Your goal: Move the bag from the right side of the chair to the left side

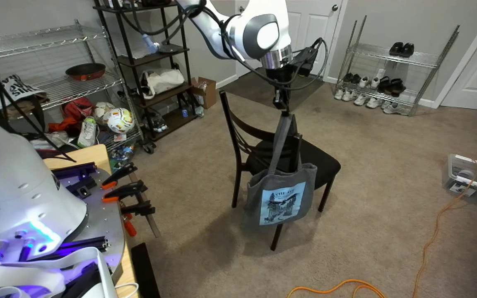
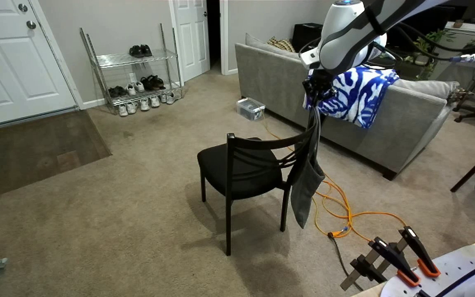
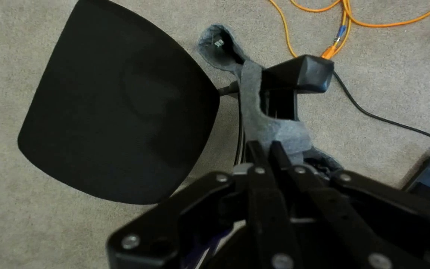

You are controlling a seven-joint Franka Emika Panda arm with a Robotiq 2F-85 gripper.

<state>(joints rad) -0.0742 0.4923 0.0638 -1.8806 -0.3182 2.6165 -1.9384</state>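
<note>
The blue-grey bag [image 1: 284, 203] with its pale printed front hangs at one end of the chair's backrest. It shows edge-on in an exterior view [image 2: 307, 189]. The black chair [image 1: 321, 161] stands on the carpet; it also shows in an exterior view [image 2: 250, 169], and its seat in the wrist view [image 3: 118, 104]. My gripper [image 1: 282, 108] is above the backrest post, shut on the bag's straps [image 3: 252, 97], which run taut up to it. In the wrist view the fingertips [image 3: 265, 147] are close together over the strap cloth. The post is still inside the strap loop.
Clamps [image 1: 126, 190] stick out from the robot's table edge. An orange cable [image 2: 344, 206] lies on the floor near the chair. A grey couch [image 2: 278, 82] with a blue-white blanket [image 2: 357, 93], a clear bin [image 1: 466, 176] and a shoe rack [image 1: 391, 78] stand around.
</note>
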